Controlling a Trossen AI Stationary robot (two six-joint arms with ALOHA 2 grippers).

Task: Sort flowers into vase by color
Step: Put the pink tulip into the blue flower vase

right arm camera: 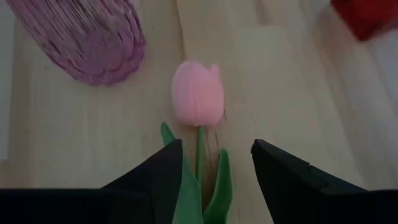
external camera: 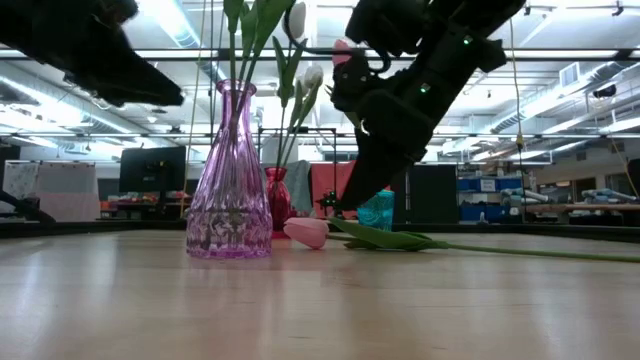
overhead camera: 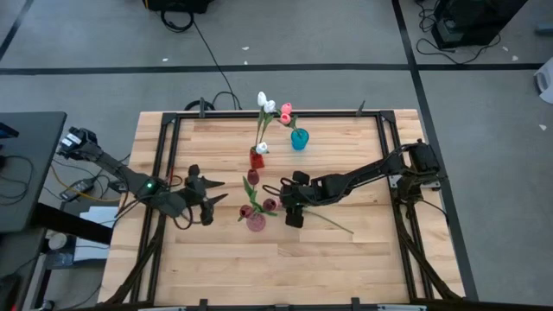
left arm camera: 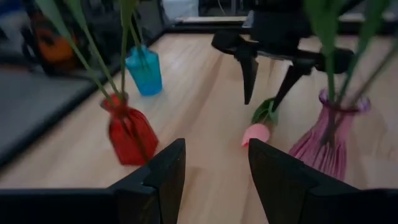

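from above, on the wooden surface (overhead camera: 346,259), a pink tulip (overhead camera: 270,205) lies flat with its long thin stem trailing off toward the right arm's side. the right end effector (overhead camera: 289,205) hangs over the head end of the stem, near the pink vase (overhead camera: 256,222) that holds maroon heads. a red vase (overhead camera: 257,159) with white tulips and a blue vase (overhead camera: 299,139) with two pink ones stand farther back. the left end effector (overhead camera: 206,199) moves beside the pink vase on the other side.

at surface height, the tulip (external camera: 308,232) rests just beside the pink glass vase (external camera: 229,180), its leaves and stem flat on the wood. it looks light and limp at the stem, so a pinch just behind the head, around stem and leaves, should carry it best. the vase is tall, narrow-necked and probably easy to tip.

through the left wrist camera, the left end effector (left arm camera: 214,168) is open and empty; the right arm's fingers are spread above the tulip (left arm camera: 255,134), between the red vase (left arm camera: 130,132) and the pink one (left arm camera: 326,140).

through the right wrist camera, the right end effector (right arm camera: 214,165) is open, straddling the stem below the pink head (right arm camera: 198,93), not yet touching. the pink vase (right arm camera: 87,43) sits close alongside and could be knocked during the lift.
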